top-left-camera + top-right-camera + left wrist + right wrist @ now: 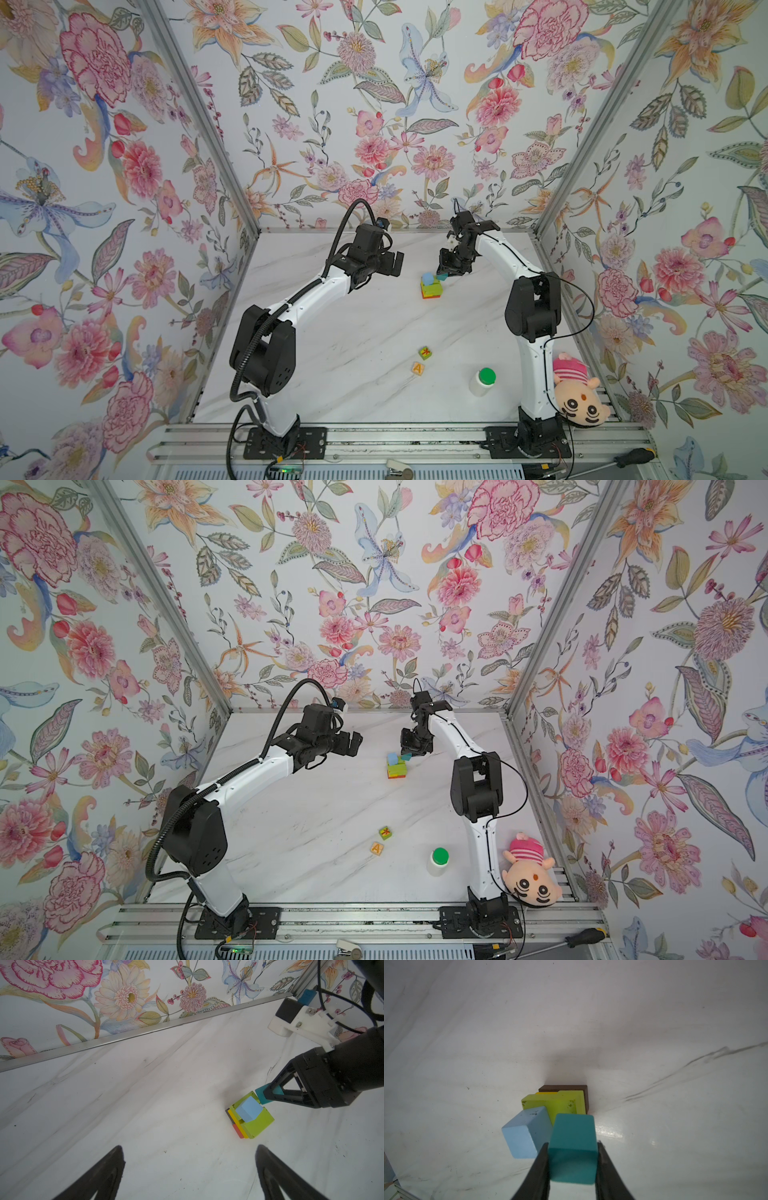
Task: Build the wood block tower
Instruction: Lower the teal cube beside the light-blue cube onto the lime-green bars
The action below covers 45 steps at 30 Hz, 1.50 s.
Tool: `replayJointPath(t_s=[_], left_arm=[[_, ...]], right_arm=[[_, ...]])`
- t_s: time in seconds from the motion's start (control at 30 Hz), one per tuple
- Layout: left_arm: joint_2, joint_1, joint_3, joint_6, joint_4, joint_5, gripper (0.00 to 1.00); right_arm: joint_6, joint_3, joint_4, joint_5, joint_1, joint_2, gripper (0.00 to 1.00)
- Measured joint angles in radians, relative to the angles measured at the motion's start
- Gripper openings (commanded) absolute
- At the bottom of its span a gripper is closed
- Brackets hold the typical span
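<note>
Your left gripper (395, 262) hangs above the marble table (332, 374) with its fingers spread wide and nothing between them, left of the tower and apart from it. Next come two loose cubes at the near middle of the table. The tan cube (418, 368) carries the only writing you can read, a capital "A". The green cube (424, 353) just behind it bears a red mark too small to make out. Farther back stands the tower (432, 289), one low stack. In it you can count a brown piece and a red piece side by side at the bottom, then a yellow layer (233, 1116) and a lime-green layer (259, 1124) whose separate pieces you cannot count. One light-blue cube (427, 277) sits on top, turned askew. Your right gripper (572, 1145) is clamped on the one teal cube (573, 1130), held just beside the light-blue cube at the lime-green layer's edge; whether it rests there you cannot tell. Farther right stand one white bottle (481, 382) with a green cap and one plush doll (579, 395) lying by the right arm's base.
</note>
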Motion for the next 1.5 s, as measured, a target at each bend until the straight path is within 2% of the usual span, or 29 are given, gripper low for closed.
replayJointPath(t_s=[1.5], left_arm=[[0.016, 0.023, 0.0, 0.002, 0.002, 0.026, 0.99]], right_arm=[[-0.008, 0.056, -0.01, -0.011, 0.01, 0.048, 0.3]])
